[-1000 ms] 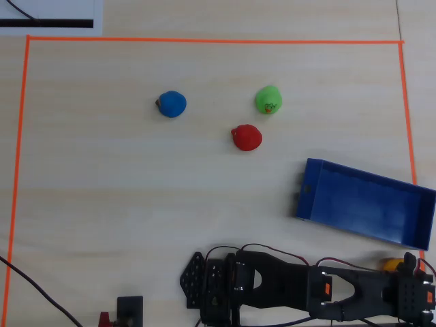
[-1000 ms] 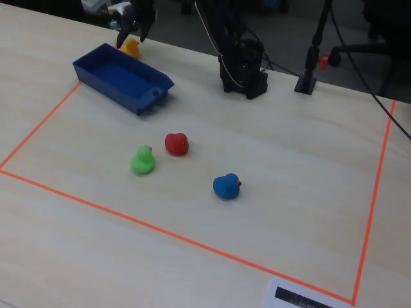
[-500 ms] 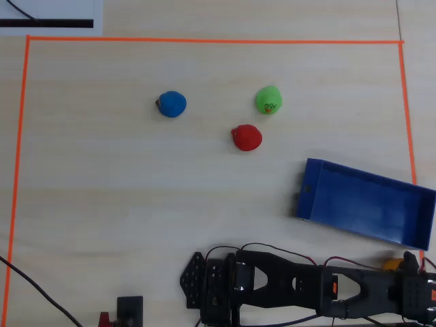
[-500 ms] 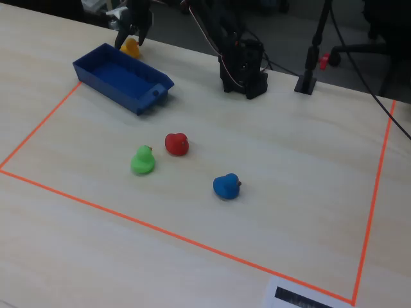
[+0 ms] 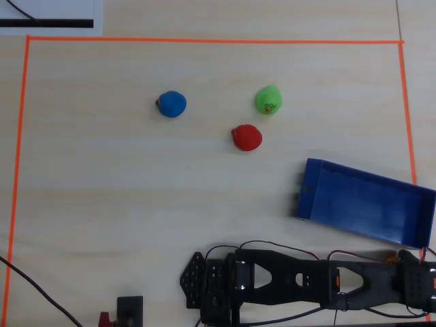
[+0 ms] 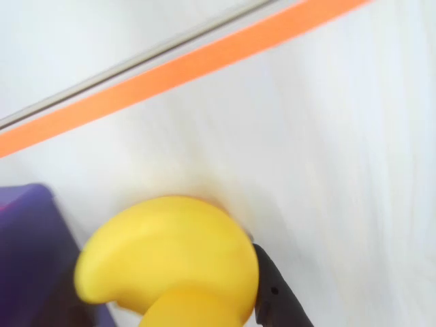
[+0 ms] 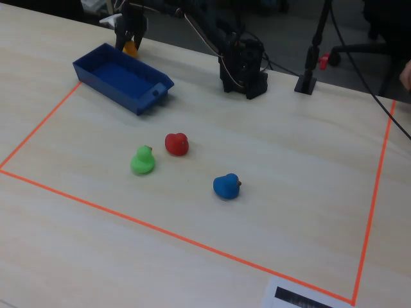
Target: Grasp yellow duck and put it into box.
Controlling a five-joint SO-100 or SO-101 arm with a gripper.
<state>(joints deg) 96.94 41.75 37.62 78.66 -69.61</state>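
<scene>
Beyond box (image 7: 122, 77), inside orange tape near bench edge, yellow duck (image 7: 130, 46) sits on bench. Fingers (image 7: 129, 40) straddle duck for grasp; one dark finger touches duck; clamped or not, cannot tell.

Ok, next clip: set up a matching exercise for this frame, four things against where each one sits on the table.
Things:
1. yellow duck
2. red duck
3. blue duck
4. box

Places:
A. apart from the other ducks, farthest from the box
B. empty, lying across the orange tape line
C. outside the box, at the hand
D. beside the green duck

Pairs: 1-C, 2-D, 3-A, 4-B
</scene>
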